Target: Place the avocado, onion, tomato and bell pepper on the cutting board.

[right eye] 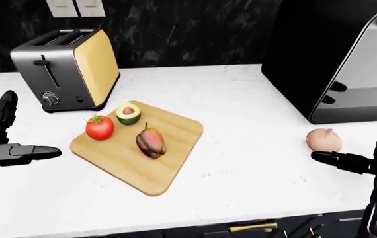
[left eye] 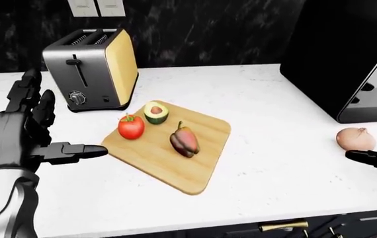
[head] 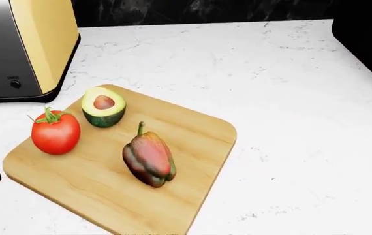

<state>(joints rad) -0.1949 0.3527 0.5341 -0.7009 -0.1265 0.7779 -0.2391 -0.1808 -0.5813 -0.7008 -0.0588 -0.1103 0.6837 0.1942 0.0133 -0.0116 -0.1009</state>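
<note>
Beyond the head view, eye views show the onion [right eye: 323,139] off-board.

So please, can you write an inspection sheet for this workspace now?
Surface: white counter.
Job's things: avocado, tomato and pepper lie on the board; onion is off it, on the counter at the view's right.
Clutter: toaster; dark appliance.
Hands: left hand open, empty; right hand open beside the onion.
Cables: nothing seen.
Surroundings: dark wall, wall switches.
</note>
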